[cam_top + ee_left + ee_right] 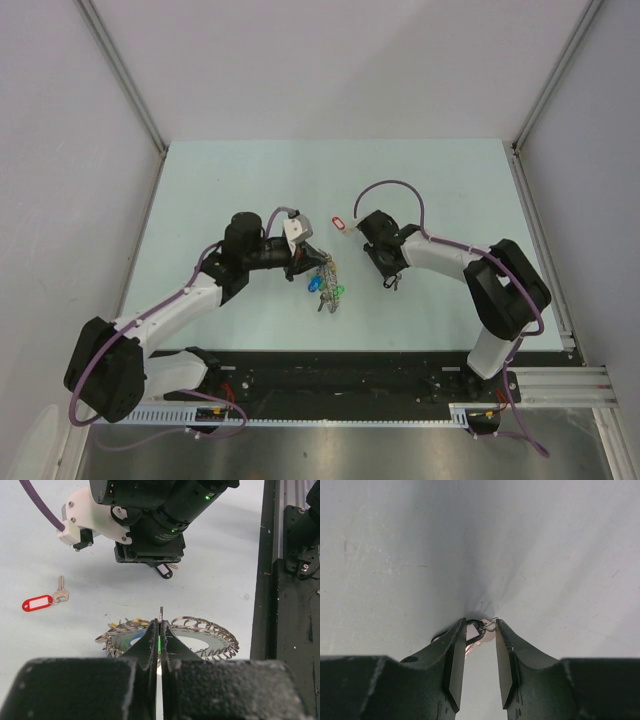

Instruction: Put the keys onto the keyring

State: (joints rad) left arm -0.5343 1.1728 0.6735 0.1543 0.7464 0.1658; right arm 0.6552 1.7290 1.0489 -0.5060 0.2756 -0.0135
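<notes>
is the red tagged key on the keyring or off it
Off. The red-tagged key lies alone on the table, clear of the keyring.

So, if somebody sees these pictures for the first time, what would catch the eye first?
Probably the left pincer, shut on the thin wire of the keyring near the middle of the table, with a green tag and a blue tag on it. Next, the red-tagged key lying alone, farther from the arms' bases, and the right pincer with jaws apart around a black-tagged key.
</notes>
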